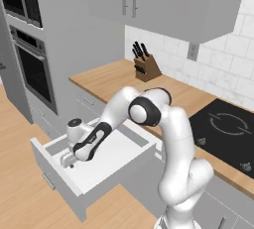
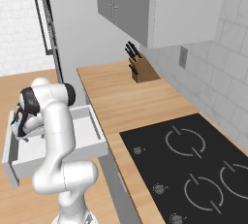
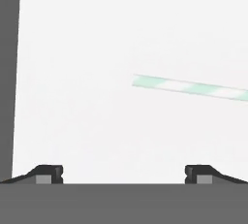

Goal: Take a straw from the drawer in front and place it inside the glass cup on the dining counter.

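Note:
The drawer [image 1: 58, 183] stands pulled out below the wood counter, its white inside [image 2: 88, 132] showing. My gripper [image 1: 67, 161] reaches down into it, near the middle of its front panel. In the hand view the gripper [image 3: 123, 173] is open, its fingertips [image 3: 48, 173] wide apart over the white drawer floor with nothing between them. A green-and-white striped straw [image 3: 191, 88] lies flat on that floor ahead of the fingers, towards the right, and runs off the right edge. The glass cup and the dining counter are out of view.
A knife block [image 1: 147, 67] stands on the wood counter [image 1: 109, 82] behind the drawer. A black cooktop [image 1: 229, 130] lies to the right and a wall oven [image 1: 31, 69] to the left. The drawer's dark front panel [image 3: 7, 72] is close on the hand view's left.

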You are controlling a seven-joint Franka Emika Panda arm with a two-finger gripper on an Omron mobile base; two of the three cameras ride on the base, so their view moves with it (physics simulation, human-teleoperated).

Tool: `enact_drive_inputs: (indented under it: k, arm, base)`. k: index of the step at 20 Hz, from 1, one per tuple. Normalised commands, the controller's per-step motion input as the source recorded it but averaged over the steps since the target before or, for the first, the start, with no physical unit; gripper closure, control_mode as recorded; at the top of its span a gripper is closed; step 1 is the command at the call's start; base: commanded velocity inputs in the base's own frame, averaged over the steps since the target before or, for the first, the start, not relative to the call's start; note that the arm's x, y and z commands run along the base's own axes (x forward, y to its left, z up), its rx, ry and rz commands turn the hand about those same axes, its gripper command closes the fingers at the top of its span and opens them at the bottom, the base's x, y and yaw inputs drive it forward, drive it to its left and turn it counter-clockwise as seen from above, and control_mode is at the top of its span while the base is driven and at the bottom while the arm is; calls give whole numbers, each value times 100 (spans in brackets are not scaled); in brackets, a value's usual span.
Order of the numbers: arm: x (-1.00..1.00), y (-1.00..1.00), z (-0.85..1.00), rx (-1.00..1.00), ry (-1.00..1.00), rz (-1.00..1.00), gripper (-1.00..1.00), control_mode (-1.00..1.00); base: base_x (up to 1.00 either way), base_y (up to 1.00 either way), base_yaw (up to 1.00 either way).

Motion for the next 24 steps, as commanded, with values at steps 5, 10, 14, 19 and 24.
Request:
enact_drive_inputs:
  k: [5, 10, 14, 19, 24]
  arm:
    - [75, 0, 0, 0, -4, 8, -100, -100]
    - [53, 1, -2, -3, 0, 10, -100, -100]
    - [7, 0, -8, -9, 4, 7, -100, -100]
    - [0, 0, -9, -5, 10, 10, -100, -100]
    - [25, -4, -15, 0, 11, 17, -100, -100]
  base:
    - [0, 0, 0]
    - [0, 0, 0]
    - [0, 0, 0]
    - [0, 0, 0]
    - [0, 0, 0]
